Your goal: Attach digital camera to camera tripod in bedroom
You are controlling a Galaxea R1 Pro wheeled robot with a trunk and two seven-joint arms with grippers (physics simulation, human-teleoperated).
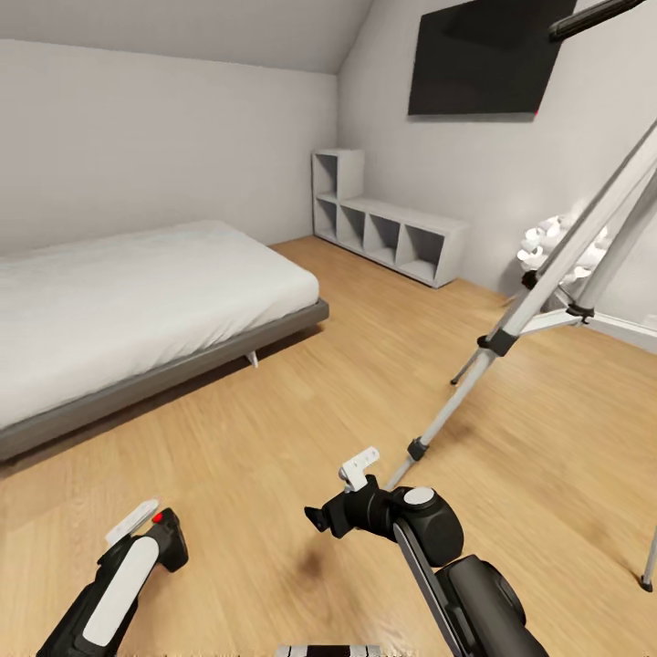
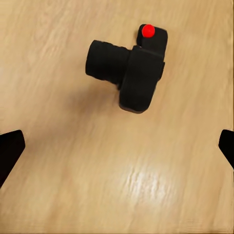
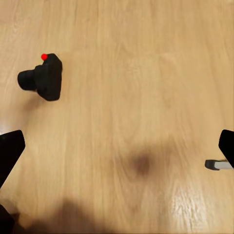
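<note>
Here, no brand, label or legible writing on any item. Digital camera (image 2: 129,68): small black body, lens barrel projecting sideways, red dot on its top; lies on the light wood floor (image 1: 274,429), ahead of the left gripper (image 2: 117,146) and apart from it. Left gripper: fingertips (image 2: 9,151) spread wide at the frame edges, nothing between them. Right wrist view: same camera (image 3: 43,77) farther off, well to one side of the right gripper (image 3: 117,151), whose jaws also stand wide and empty. Camera tripod (image 1: 547,283): silver-grey legs, black joints, standing on the floor at the robot's right, one foot near the right arm (image 1: 429,538). Bed (image 1: 128,310): white mattress, grey frame, left. Grey cube shelf (image 1: 383,224) and dark wall screen (image 1: 484,55) beyond.
</note>
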